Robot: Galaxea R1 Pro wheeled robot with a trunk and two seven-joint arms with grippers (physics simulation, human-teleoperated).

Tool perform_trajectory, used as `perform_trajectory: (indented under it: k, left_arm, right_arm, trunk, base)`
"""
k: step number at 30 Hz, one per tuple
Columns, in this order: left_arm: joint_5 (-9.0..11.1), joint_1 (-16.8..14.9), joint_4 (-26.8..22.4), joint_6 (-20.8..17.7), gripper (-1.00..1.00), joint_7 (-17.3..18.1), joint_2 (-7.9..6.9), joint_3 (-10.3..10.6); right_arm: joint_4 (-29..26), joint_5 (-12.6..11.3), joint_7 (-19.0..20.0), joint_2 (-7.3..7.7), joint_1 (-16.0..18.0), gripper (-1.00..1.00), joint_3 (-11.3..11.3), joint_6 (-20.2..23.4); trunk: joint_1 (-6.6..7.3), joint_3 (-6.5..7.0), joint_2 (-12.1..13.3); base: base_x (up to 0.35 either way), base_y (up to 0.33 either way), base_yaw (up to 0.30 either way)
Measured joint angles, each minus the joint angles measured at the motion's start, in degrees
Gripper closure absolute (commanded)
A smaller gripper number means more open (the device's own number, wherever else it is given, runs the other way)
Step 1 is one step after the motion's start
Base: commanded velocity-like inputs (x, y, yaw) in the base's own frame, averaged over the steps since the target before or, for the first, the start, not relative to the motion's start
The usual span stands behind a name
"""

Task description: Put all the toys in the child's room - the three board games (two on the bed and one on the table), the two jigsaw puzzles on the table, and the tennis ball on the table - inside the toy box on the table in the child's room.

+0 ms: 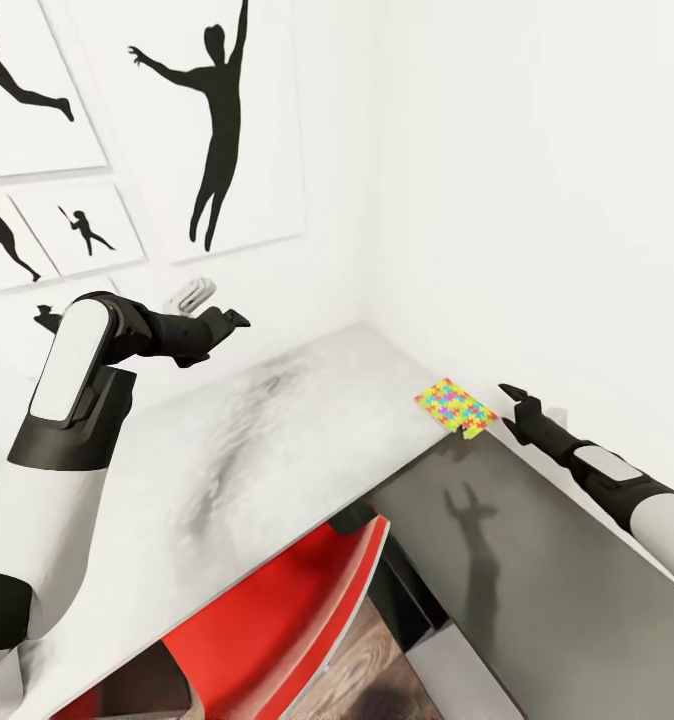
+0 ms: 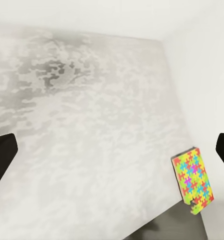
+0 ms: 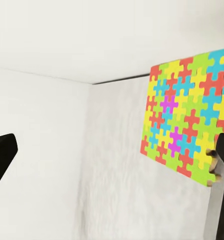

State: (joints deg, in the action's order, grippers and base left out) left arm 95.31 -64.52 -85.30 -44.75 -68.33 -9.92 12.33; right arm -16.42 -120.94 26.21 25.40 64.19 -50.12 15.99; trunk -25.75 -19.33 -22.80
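The right gripper [image 1: 514, 409] hangs with its fingers spread, empty, over the dark lower cabinet [image 1: 537, 560]. Just ahead of its tips, the jigsaw puzzle [image 1: 455, 407] lies flat at the corner of the table [image 1: 257, 450], one edge poking past the rim. A clumsy push could tip it off the corner, as it is thin and hard to pinch. Farther off, the left gripper [image 1: 222, 322] hovers open above the tabletop.
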Motion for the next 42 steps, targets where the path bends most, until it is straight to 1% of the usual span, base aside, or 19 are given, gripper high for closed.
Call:
perform_trajectory:
  k: [15, 42]
  left_arm:
    - [-0.2, 0.2, 0.0, 0.0, -1.0, 0.0, 0.06, 0.3]
    - [-0.4, 0.2, 0.0, -0.1, -1.0, -0.2, 0.11, 0.4]
  right_arm:
    - [0.2, 0.0, 0.1, -0.55, 0.0, -1.0, -0.1, -0.1]
    - [-0.2, 0.0, 0.2, -0.45, 0.0, -1.0, -0.2, -0.1]
  trunk:
    - [0.0, -1.39, 0.0]
    - [0.0, -3.91, 0.0]
  base:
    - [0.0, 0.0, 0.0]
    - [0.0, 0.0, 0.0]
